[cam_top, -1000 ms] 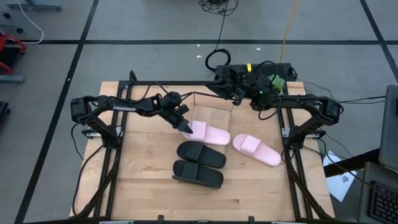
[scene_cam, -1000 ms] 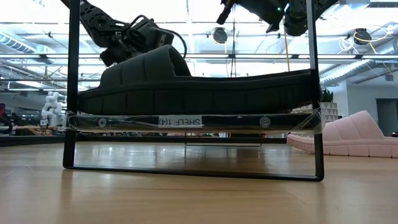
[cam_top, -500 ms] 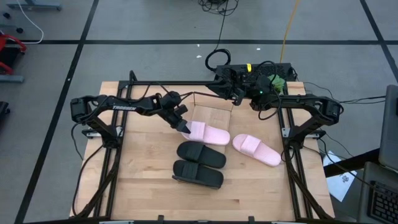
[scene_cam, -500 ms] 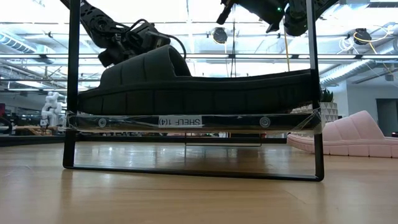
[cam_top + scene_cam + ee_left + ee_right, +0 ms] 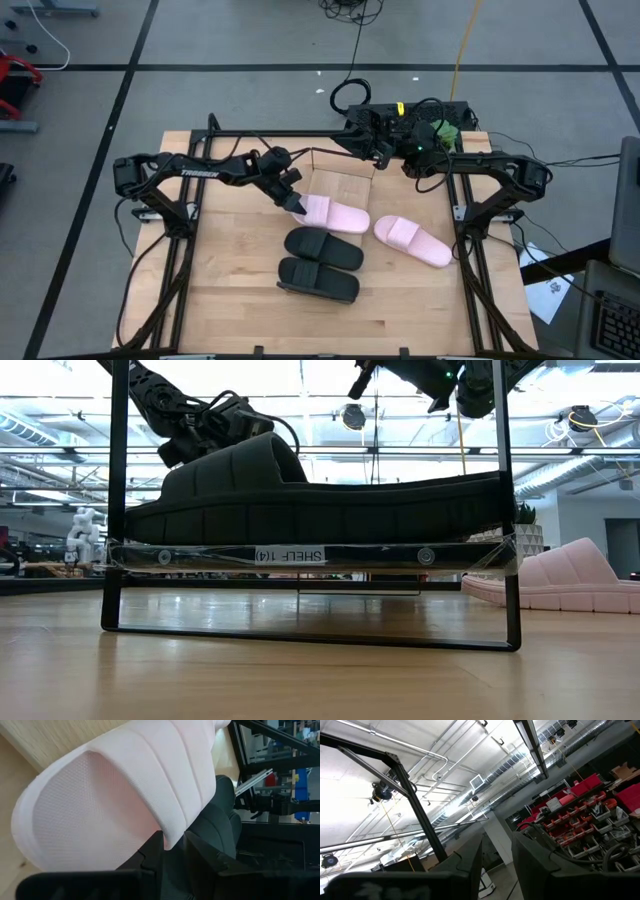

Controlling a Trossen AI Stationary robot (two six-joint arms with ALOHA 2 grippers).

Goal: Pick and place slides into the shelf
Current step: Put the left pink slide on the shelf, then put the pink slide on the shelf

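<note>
Nothing has moved in the last second: the left gripper stays clamped on the pink slide at the shelf's 6 o'clock, unlifted, while the right gripper waits, fingers apart.

Grey floor w/ black lines, ceiling pipes overhead.

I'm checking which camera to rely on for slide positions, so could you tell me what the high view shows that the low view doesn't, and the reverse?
Only the high view shows all four slides: a pink slide with the left gripper at its end, a second pink slide, and two black slides side by side. The right gripper waits at the table's far edge.

Only the low view shows the shelf label and the dark wire frame up close.

Both show a black slide, a pink slide, and both arms.
</note>
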